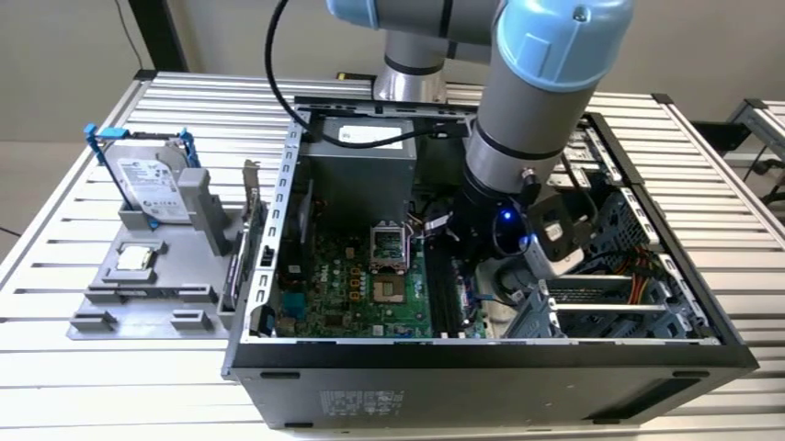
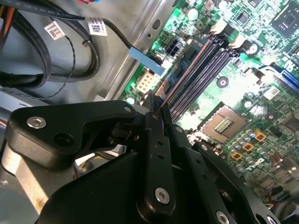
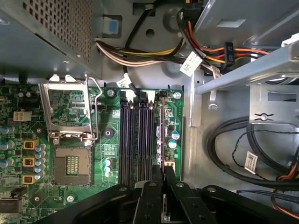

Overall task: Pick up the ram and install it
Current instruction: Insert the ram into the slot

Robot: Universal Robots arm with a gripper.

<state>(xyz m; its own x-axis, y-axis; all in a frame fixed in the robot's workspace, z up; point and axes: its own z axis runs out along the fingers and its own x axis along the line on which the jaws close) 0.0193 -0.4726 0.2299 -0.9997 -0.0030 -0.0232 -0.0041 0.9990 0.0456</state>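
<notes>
the matte black gripper (image 3: 163, 179) is clamped on the ram (image 3: 161, 135), a thin stick held edge-on just outside the black slots of the glossy green motherboard (image 3: 110, 149), beside the empty metal cpu socket (image 3: 70, 135).

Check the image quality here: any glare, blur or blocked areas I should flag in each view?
Exterior view: even lighting, but the arm hides part of the case interior. Second wrist view: the gripper is a dark mass up close; the motherboard looks washed out. First wrist view: well lit, the ram seen edge-on to the right of the outermost slot.
</notes>
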